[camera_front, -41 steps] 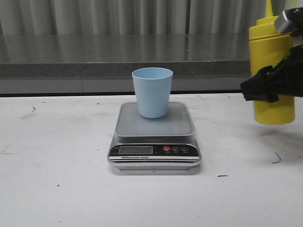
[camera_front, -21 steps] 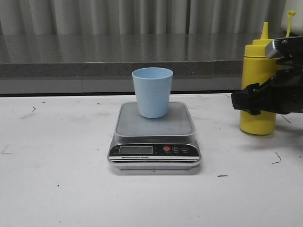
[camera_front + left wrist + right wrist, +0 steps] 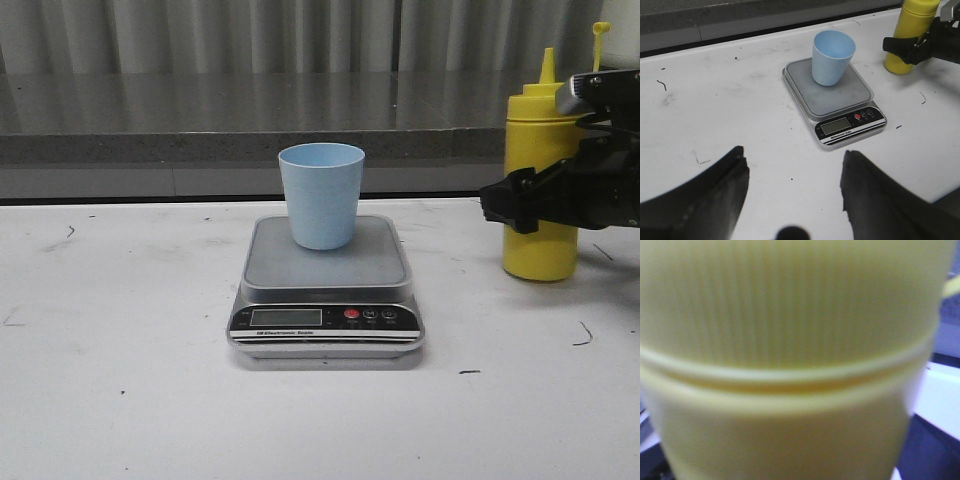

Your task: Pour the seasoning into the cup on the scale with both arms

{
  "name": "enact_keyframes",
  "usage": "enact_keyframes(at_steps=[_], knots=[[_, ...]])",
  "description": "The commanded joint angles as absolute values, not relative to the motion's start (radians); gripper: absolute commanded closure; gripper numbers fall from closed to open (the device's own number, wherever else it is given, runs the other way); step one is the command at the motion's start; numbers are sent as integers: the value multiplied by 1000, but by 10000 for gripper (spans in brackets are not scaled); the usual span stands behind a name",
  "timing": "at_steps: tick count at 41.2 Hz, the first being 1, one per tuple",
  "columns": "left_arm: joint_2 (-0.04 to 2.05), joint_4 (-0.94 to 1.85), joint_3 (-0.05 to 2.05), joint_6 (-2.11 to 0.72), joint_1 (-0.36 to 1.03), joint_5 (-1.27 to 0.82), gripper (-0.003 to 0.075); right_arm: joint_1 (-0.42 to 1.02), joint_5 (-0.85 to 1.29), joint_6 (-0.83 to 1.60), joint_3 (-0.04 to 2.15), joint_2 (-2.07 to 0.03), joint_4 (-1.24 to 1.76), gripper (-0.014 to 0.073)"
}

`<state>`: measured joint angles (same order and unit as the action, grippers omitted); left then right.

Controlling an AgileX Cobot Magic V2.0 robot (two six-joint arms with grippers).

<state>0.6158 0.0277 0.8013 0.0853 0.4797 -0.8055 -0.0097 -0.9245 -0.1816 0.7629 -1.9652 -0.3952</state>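
Observation:
The yellow seasoning bottle (image 3: 541, 250) stands upright on the white table at the right, its cap strap sticking up. My right gripper (image 3: 528, 206) is opening around its middle; the bottle (image 3: 790, 340) fills the right wrist view, so the fingers are hidden there. The pale blue cup (image 3: 322, 195) stands upright on the scale (image 3: 270, 265) at the table's centre, apart from the bottle. In the left wrist view my left gripper (image 3: 795, 175) is open and empty, above bare table short of the scale (image 3: 840, 100), with the cup (image 3: 832, 57) and the bottle (image 3: 912, 25) beyond.
A grey ledge and a corrugated wall (image 3: 200, 100) run along the back of the table. The white tabletop (image 3: 120, 350) carries only small dark scuff marks around the scale.
My right gripper has carried the bottle down, leftward and away from the camera; it now stands on the table. The cup and scale have not moved.

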Motion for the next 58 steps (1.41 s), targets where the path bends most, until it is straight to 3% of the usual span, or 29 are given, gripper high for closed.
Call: enact_keyframes(at_steps=[1, 18, 27, 35, 47, 52, 58], knots=[[618, 36, 829, 88, 478, -739, 313, -16, -978, -173, 782, -1897, -382, -52], [618, 36, 829, 88, 478, -739, 313, -16, -888, -235, 649, -1759, -383, -52], [618, 36, 829, 88, 478, -739, 313, -16, -708, -269, 579, -1649, -382, -52], [618, 36, 829, 88, 478, -739, 313, 12, -357, -433, 573, -1473, -411, -52], [618, 36, 829, 88, 478, -739, 313, 205, 242, -495, 650, -1250, -454, -52], [618, 36, 829, 88, 478, -739, 313, 292, 561, -413, 726, -1195, -377, -50], [618, 36, 829, 88, 478, -739, 313, 322, 758, -227, 807, -1134, -194, -50]])
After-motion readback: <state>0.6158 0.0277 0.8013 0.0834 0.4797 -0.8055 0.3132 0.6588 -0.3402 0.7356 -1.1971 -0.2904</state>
